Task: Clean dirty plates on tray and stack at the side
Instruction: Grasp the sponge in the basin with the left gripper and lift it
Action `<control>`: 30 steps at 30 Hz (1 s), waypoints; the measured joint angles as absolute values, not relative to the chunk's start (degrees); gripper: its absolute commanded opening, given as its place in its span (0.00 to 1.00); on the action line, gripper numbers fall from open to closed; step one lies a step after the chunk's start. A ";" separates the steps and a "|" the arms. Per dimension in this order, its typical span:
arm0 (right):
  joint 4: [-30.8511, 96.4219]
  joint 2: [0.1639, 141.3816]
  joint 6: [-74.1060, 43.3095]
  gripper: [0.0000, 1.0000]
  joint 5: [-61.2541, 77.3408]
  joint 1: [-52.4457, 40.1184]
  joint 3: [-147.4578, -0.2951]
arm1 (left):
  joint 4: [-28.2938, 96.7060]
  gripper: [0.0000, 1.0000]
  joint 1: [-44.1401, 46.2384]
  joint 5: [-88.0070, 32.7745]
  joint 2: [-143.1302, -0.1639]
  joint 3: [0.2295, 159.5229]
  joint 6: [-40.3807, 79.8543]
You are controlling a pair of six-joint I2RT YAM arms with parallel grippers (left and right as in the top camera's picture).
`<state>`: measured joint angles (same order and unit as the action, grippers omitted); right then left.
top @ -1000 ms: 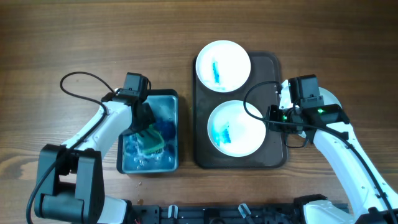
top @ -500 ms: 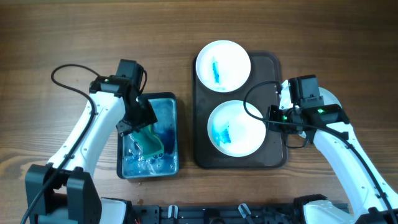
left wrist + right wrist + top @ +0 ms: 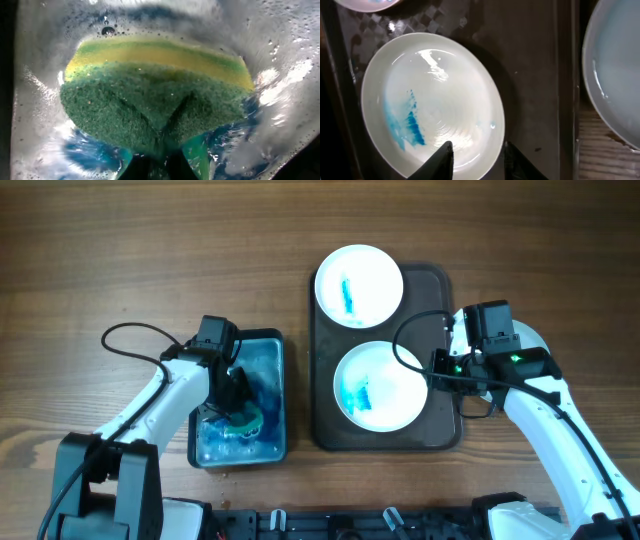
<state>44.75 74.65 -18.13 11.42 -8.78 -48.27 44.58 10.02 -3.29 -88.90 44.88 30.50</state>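
Observation:
Two white plates with blue smears lie on the dark brown tray (image 3: 438, 295). The far plate (image 3: 358, 285) overhangs the tray's far edge; the near plate (image 3: 378, 385) sits mid-tray. My right gripper (image 3: 431, 375) stands open at the near plate's right rim. In the right wrist view, one finger of the right gripper (image 3: 477, 157) is over the near plate (image 3: 432, 95) and the other over the tray (image 3: 530, 60), with the far plate (image 3: 615, 70) at the top left. My left gripper (image 3: 236, 410) is in the blue tub (image 3: 266, 350), shut on a green sponge (image 3: 155, 95).
The blue tub (image 3: 290, 60) holds bluish soapy water and stands left of the tray with a narrow gap between them. Cables loop off both wrists. Bare wooden table (image 3: 120, 240) surrounds everything.
The left gripper let go of the sponge, rose toward the tub's far left, then came back down and shut on the sponge again. The right arm and both plates have not moved.

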 measured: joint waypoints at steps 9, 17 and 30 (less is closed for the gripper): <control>45.28 80.38 -24.01 0.39 8.91 -8.75 -48.27 | 60.97 0.04 10.02 -2.85 -89.23 61.01 24.47; 42.81 86.21 -20.34 0.39 11.64 -8.75 -48.27 | 66.50 0.04 11.77 -2.87 -89.17 72.73 21.28; 33.10 88.64 -17.85 0.04 13.10 -8.75 -42.33 | 58.41 0.04 15.27 -8.91 -89.19 72.73 20.78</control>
<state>33.10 88.64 -17.85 13.10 -8.75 -42.33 58.41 15.27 -8.91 -89.19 72.73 20.78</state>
